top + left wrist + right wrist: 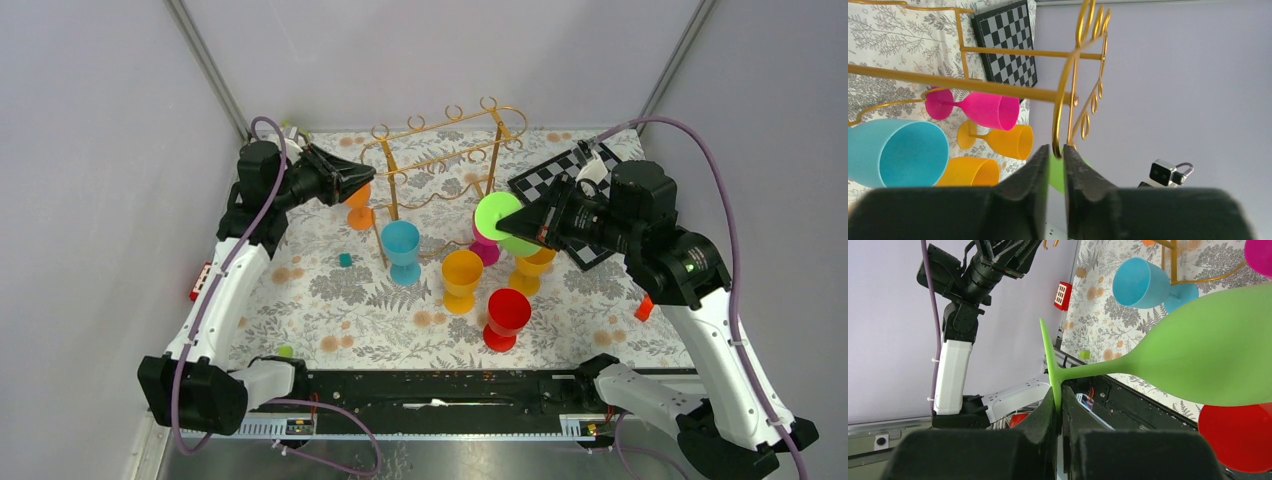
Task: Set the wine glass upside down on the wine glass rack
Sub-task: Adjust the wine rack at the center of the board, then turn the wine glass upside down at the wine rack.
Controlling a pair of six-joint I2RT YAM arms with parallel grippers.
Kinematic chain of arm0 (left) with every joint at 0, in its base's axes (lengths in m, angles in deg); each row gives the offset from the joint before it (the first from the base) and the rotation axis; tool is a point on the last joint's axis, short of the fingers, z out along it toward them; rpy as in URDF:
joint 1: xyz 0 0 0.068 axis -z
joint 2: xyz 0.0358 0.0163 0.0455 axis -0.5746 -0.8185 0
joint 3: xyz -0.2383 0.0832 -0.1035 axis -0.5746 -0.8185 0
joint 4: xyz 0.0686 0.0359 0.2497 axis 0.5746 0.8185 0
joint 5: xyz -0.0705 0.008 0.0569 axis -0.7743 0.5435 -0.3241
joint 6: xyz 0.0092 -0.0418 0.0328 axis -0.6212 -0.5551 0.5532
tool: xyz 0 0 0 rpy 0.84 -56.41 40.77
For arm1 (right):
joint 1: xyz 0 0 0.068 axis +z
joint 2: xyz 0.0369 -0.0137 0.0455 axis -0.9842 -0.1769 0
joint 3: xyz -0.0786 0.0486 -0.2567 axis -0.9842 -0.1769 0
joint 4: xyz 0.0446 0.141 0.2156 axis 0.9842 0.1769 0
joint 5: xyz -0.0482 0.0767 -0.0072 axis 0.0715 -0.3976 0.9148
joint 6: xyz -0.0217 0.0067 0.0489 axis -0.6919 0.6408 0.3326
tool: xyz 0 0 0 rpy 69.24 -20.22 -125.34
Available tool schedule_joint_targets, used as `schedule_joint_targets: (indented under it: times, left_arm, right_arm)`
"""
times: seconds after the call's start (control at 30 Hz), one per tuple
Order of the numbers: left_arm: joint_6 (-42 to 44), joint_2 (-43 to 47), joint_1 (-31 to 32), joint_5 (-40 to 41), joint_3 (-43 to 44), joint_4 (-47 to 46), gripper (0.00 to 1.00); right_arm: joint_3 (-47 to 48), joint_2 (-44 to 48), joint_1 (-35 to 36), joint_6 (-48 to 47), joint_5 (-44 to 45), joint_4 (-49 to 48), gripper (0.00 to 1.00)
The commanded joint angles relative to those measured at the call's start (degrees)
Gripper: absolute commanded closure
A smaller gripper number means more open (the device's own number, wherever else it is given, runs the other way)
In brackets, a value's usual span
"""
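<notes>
1. Top view: the right gripper (pixel 503 222) holds the green wine glass (pixel 484 212) upside down near the right end of the gold wine glass rack (pixel 391 195), not hung on it. The left gripper (pixel 372 180) is at the rack's left end.
2. Left wrist view: the left gripper (pixel 1057 147) has its jaws a narrow slit apart at a rack (pixel 998 90) wire. Whether it grips the wire cannot be told.
3. Right wrist view: the right gripper (pixel 1058 390) is clenched on the edge of the wine glass (pixel 1208 360) foot, with the stem pointing down.
</notes>
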Motion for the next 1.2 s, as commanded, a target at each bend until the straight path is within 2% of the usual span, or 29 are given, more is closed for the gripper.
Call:
schedule_joint_targets:
  times: [0.0,0.13,0.17,0.23,0.33,0.57,0.77,0.9,1.17]
  left_arm:
    - [3.6,2.3,0.2,-0.3,1.4,-1.4,0.73]
    - [6.0,3.0,0.2,0.0,2.6,1.7,0.36]
    - [6.7,3.3,0.1,0.3,2.9,2.4,0.29]
    - [8.2,4.3,0.2,1.0,3.2,4.0,0.20]
    - [10.9,5.8,0.2,1.4,3.8,5.9,0.13]
    - [19.3,10.9,0.1,1.0,3.9,11.9,0.03]
    - [28.2,15.9,0.1,0.4,2.2,17.5,0.01]
    - [36.5,18.2,0.1,-0.1,3.0,24.5,0.01]
    - [47.5,26.6,0.1,8.3,1.4,35.2,0.01]
  right_arm:
    - [-1.4,0.3,-2.2,1.5,-3.9,-4.5,1.00]
    - [-3.1,0.6,-4.1,3.1,-6.0,-6.4,1.00]
    - [-3.4,0.7,-4.4,3.4,-6.5,-6.8,1.00]
    - [-3.9,0.9,-5.3,3.8,-6.9,-7.5,1.00]
    - [-4.0,1.3,-5.9,3.8,-7.2,-7.5,1.00]
    - [-4.9,2.3,-6.5,4.5,-7.7,-7.5,1.00]
    - [-6.4,3.2,-6.7,5.1,-7.8,-7.8,1.00]
    - [-9.8,4.1,-6.7,8.2,-10.0,-12.7,1.00]
    - [-14.7,6.0,-6.7,10.2,-11.5,-15.0,1.00]
